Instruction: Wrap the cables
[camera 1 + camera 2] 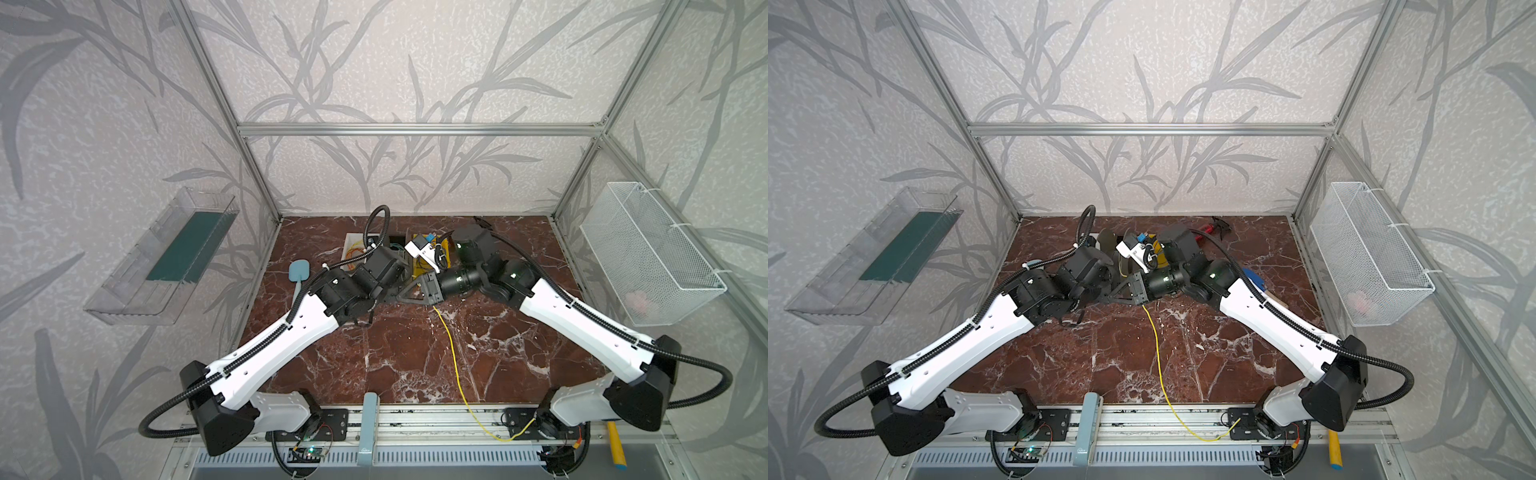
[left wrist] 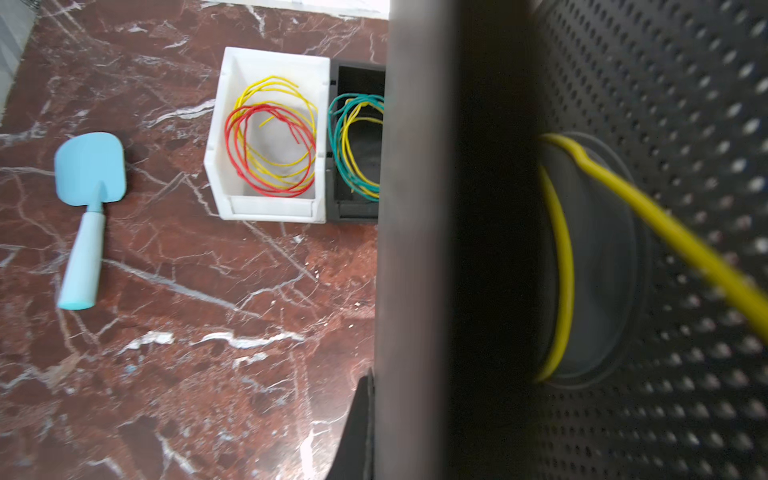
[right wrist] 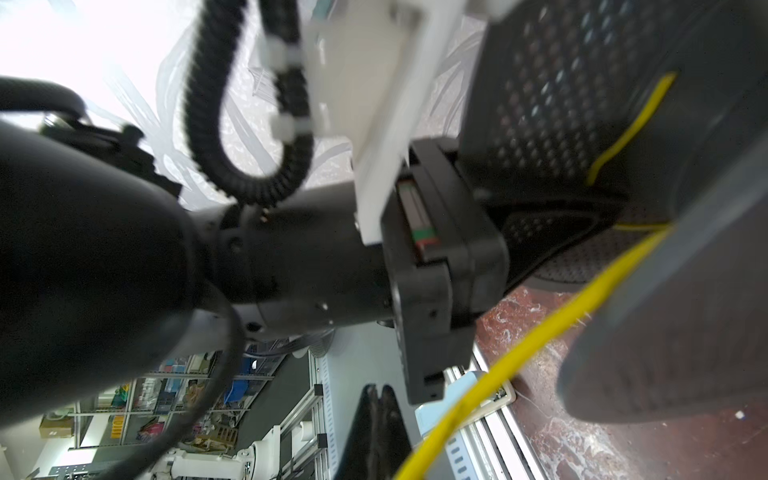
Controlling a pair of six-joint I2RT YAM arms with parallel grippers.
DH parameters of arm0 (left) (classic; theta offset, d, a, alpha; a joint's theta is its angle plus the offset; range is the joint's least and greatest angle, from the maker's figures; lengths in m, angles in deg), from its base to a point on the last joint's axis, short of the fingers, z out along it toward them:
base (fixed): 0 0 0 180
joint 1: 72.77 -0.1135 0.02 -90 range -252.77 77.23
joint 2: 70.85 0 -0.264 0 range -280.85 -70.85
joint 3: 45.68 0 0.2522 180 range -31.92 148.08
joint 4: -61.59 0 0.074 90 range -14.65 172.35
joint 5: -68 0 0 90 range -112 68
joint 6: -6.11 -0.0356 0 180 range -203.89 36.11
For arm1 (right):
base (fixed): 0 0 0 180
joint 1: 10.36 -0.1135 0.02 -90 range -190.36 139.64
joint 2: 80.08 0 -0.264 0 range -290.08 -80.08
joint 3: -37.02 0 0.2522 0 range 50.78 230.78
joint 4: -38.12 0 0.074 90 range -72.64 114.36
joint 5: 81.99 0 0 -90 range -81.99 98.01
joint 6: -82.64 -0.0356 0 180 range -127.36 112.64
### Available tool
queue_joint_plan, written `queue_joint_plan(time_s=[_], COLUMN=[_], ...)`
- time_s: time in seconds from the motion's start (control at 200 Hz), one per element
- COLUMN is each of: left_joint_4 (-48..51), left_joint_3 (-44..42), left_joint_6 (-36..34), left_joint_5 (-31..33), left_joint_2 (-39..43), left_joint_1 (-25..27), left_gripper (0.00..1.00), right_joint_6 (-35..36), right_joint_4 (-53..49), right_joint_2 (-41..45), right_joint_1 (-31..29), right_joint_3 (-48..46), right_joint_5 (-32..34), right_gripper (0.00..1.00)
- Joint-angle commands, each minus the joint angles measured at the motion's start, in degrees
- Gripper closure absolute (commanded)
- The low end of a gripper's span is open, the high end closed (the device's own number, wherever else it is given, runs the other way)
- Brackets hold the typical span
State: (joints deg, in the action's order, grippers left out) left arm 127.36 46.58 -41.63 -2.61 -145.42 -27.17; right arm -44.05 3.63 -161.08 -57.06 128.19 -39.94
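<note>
The left arm [image 1: 270, 353] and right arm [image 1: 582, 320] bend in and meet near the white box [image 2: 270, 214]; the left pincer [image 2: 490, 257] grips the black reel and the right pincer [image 3: 648, 208] squeezes the yellow wire [image 1: 453, 361]

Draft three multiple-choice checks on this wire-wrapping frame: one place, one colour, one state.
1. Where is the light blue plastic spatula?
A) on the marble table, left of the white plastic bin in a top view
B) inside that bin
C) in the wire mesh basket

2. What sits in the white plastic bin?
A) green and blue coils
B) a red coil and a yellow coil
C) black coils only

3. How does the long thin yellow cable lie?
A) knotted in a ball
B) fully coiled
C) stretched out past the table's front edge

Key: 1 A, it lies on the marble beside the bin. 2 B, the left wrist view shows both loops. 3 C, both top views show it running forward.
</note>
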Motion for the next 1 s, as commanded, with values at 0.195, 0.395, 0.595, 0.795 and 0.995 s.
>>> queue_joint_plan(time_s=[0.195,0.395,0.595,0.795,0.995], left_joint_4=[-10.3,-9.9,-12.6,-16.7,-26.2], left_joint_3=[3.1,5.0,1.2,-2.4,-3.4], left_joint_6=[11.1,8.4,10.3,13.3,15.1], left_joint_5=[6.1,1.5,-1.3,-3.6,-16.7], left_joint_2=[-1.0,-0.4,3.5,6.8,6.1], left_joint_1=[-4.5,-4.8,-6.2,-10.4,-15.2], left_gripper=[1.00,1.00,1.00,1.00,1.00], right_joint_6=[5.3,5.9,6.8,12.9,10.0], right_joint_4=[-1.1,2.4,0.7,-7.4,-8.3], right_joint_2=[10.8,17.5,17.0,20.2,20.9], right_joint_1=[-7.9,-9.0,-9.2,-17.6,-21.8], right_joint_3=[-13.6,-27.2,-28.9,-28.6,-36.3], right_joint_5=[4.0,14.7,15.3,21.5,25.9], right_gripper=[0.80,0.88,1.00,1.00,1.00])
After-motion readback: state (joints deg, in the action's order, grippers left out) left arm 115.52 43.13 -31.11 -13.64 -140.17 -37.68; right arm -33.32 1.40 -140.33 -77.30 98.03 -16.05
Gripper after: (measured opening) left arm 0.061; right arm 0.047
